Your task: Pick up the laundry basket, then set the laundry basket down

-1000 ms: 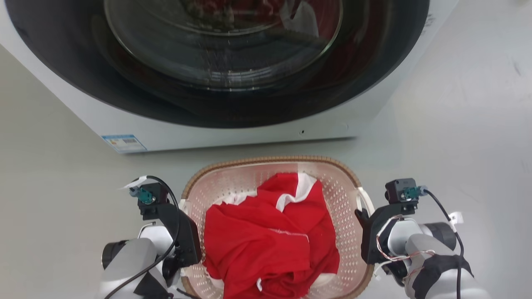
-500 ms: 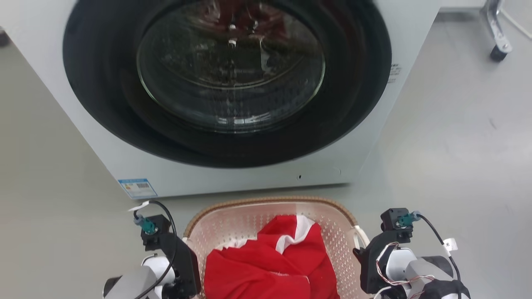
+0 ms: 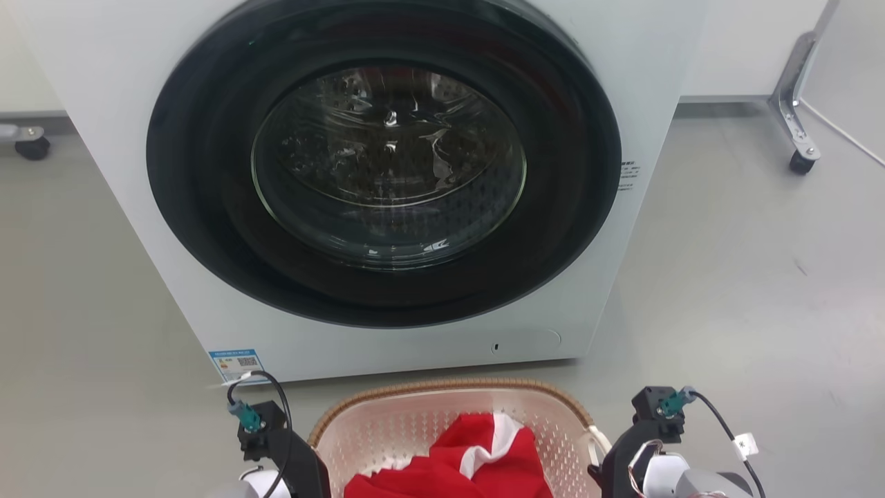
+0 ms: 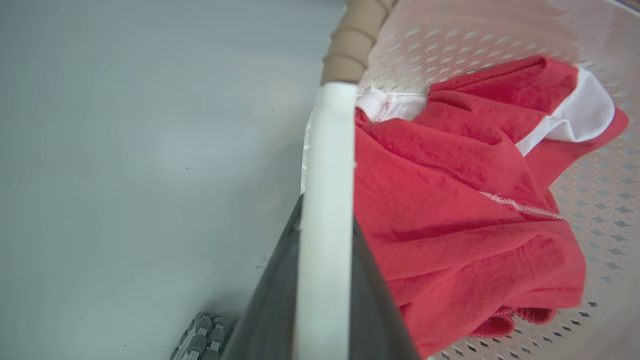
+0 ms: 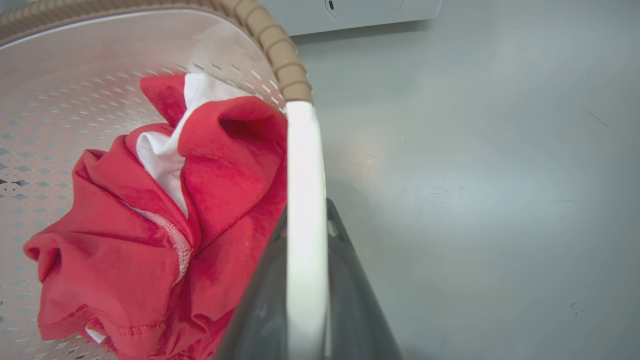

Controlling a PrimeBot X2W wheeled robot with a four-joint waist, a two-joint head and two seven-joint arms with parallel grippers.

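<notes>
Counted, near to far: two hands, two white handles, one basket (image 3: pixel 449 382), one red-and-white garment (image 4: pixel 450 200), one washer (image 3: pixel 657 69), two casters (image 3: pixel 33 147) (image 3: pixel 802 162).

Nearest, in the left wrist view: left hand (image 4: pixel 326 215) clamped on the left handle (image 4: pixel 325 150), a dark finger on each side of the white bar. Likewise in the right wrist view: right hand (image 5: pixel 306 210) closed on the right handle (image 5: pixel 305 160).

Given by the wrist views: the grip itself, the tan ribbed rim (image 4: pixel 350 45) meeting each handle's far end, and most of the crumpled garment lying inside against the perforated wall. At the bottom left of the left wrist view, a small grey ribbed part, not identifiable.

Given by the head view: basket just in front of the washer, centred below its round dark door (image 3: pixel 387 159), far half in frame, near half cut by the bottom edge. Raised off the floor (image 3: pixel 747 290).

Rounded far end toward the washer. Handles on a line parallel to the washer's front. Opening upward, rim about level. Long axis not judgeable with the near end out of frame.

Low on the washer's front, left of the door, a blue-edged label (image 3: pixel 236 363).

Farthest: one caster beyond the washer's left side, the other beyond its right side, at the foot of a metal leg (image 3: pixel 795 90).
</notes>
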